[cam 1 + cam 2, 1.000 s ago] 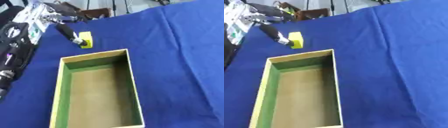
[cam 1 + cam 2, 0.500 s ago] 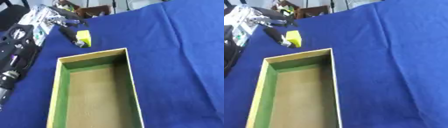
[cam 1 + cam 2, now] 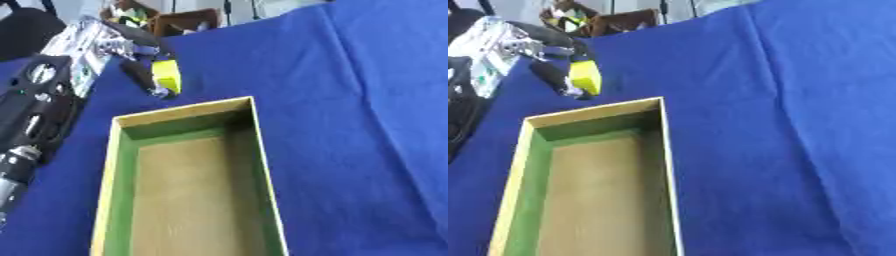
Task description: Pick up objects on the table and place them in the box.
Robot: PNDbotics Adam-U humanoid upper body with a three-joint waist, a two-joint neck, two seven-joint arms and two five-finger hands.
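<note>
A small yellow block (image 3: 166,77) sits on the blue cloth just beyond the far left corner of the box (image 3: 261,165). The box is a long open carton with green inner walls and a bare tan floor. My left hand (image 3: 98,42) reaches in from the upper left. One dark finger (image 3: 553,79) lies against the block's left side and another curls down onto its top, so the block is pinched between them. I cannot tell whether the block is off the cloth. My right hand shows in no view.
My left forearm (image 3: 31,115) runs down the left edge beside the box. Blue cloth (image 3: 367,110) covers the table to the right of the box. Brown furniture (image 3: 623,20) and dark clutter stand past the far edge.
The upper finger of my left hand has come down onto the top of the yellow block. Block and box stay where they were.
</note>
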